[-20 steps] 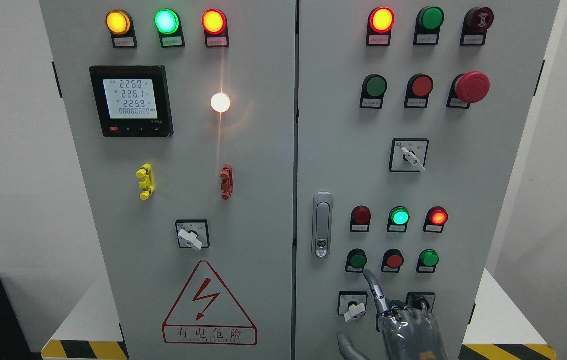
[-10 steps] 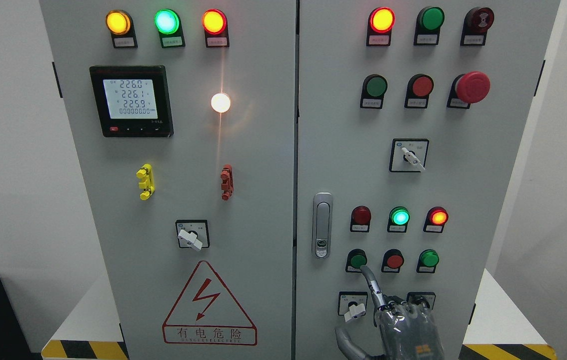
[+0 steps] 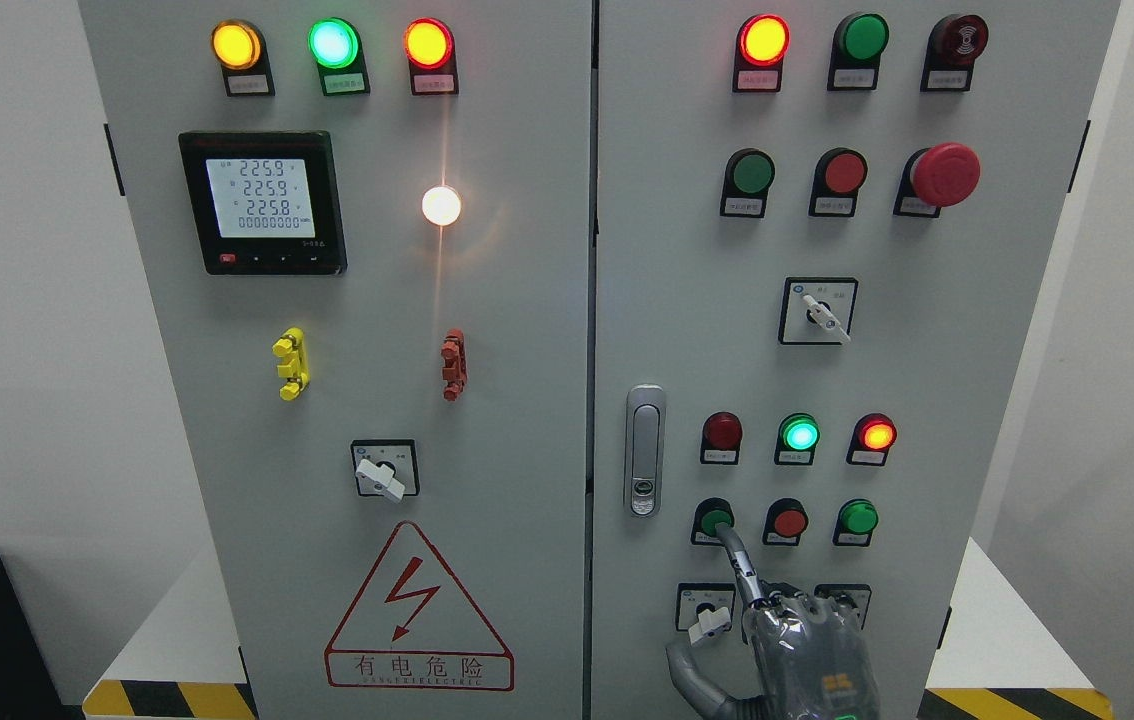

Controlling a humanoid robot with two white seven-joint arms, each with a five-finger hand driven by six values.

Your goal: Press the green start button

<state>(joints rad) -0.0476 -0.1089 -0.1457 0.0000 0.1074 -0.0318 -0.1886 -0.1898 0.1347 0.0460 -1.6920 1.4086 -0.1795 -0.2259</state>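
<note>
This is an industrial electrical room or test lab: a grey control cabinet (image 3: 487, 400) with indicator lamps (image 3: 334, 43), a voltage meter (image 3: 262, 200), a high-voltage warning sign (image 3: 417, 610), and hazard-striped flooring (image 3: 167, 698).

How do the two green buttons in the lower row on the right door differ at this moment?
The left green button has the right hand's extended index fingertip at its lower edge; the right green button stands clear. The left one looks darker, the right one brighter. Both are round, in black collars, flanking a red button.
</note>
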